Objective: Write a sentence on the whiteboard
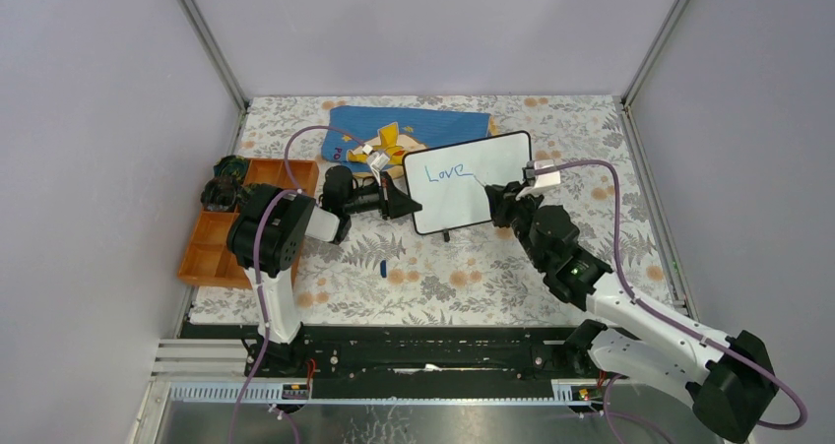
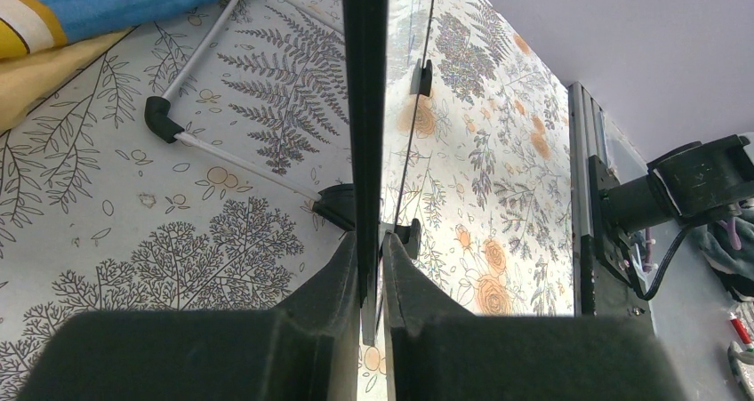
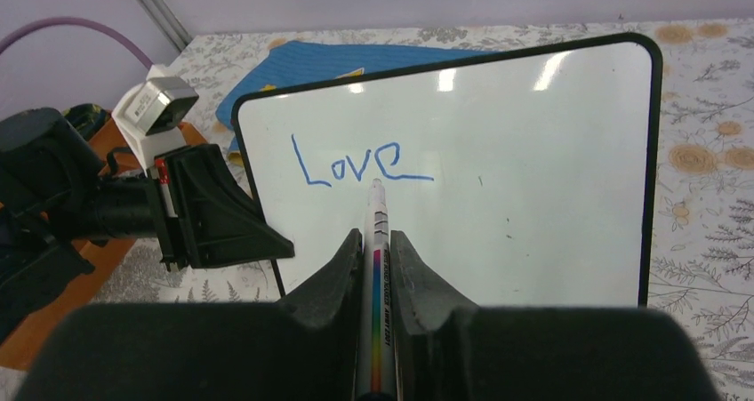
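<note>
The whiteboard (image 1: 471,182) stands tilted up near the middle of the table, white with a thin black rim. It bears one blue word, "Love" (image 1: 444,172), also clear in the right wrist view (image 3: 356,163). My left gripper (image 1: 406,206) is shut on the board's left edge (image 2: 364,108), seen edge-on in the left wrist view. My right gripper (image 1: 497,203) is shut on a white marker (image 3: 377,268) with a rainbow stripe. The marker's tip (image 3: 376,184) sits just under the "e", at the board's face (image 3: 533,179).
A blue cloth with a yellow figure (image 1: 394,134) lies behind the board. An orange divided tray (image 1: 212,237) stands at the left with dark items in it. A small blue cap (image 1: 382,266) lies on the floral table cover. The board's wire stand (image 2: 222,152) rests on the table.
</note>
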Tool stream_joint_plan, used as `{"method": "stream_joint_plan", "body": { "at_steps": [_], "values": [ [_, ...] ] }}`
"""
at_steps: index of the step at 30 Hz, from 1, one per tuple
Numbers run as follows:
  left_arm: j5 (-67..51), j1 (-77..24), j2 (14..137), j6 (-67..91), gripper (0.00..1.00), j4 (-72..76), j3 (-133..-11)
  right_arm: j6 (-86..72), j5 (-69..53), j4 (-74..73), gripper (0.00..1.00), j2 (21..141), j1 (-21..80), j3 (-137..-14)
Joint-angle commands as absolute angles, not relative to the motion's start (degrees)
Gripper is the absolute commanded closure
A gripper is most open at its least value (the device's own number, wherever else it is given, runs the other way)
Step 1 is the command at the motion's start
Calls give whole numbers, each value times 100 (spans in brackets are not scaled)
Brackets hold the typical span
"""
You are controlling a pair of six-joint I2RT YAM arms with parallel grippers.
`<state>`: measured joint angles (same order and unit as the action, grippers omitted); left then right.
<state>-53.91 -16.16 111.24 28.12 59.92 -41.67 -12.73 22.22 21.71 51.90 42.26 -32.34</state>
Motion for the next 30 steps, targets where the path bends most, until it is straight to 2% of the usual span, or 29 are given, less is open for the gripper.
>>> {"method": "stream_joint_plan", "body": {
  "at_steps": [1,8,15,21,30],
  "values": [
    [-5247,-1738,11261,2460,100,5234,-4097,-1388,2169,2233,100,5112,4195,-3124],
    [-5238,-1738,11268,2452,100,5233,-4089,-1670,2605,2237,100,5450,4144,-3419],
    [-5230,-1740,11268,2456,100,5238,-4094,-2373,1802,2265,100,5955,3428,-3707],
    [-5220,-1748,11274,2458,100,5231,-4091,-2017,1408,2323,100,6083,3384,-3724],
    [-5212,-1766,11289,2439,100,5207,-4099,-1844,1679,2910,100,6413,3384,-3565]
  ]
}}
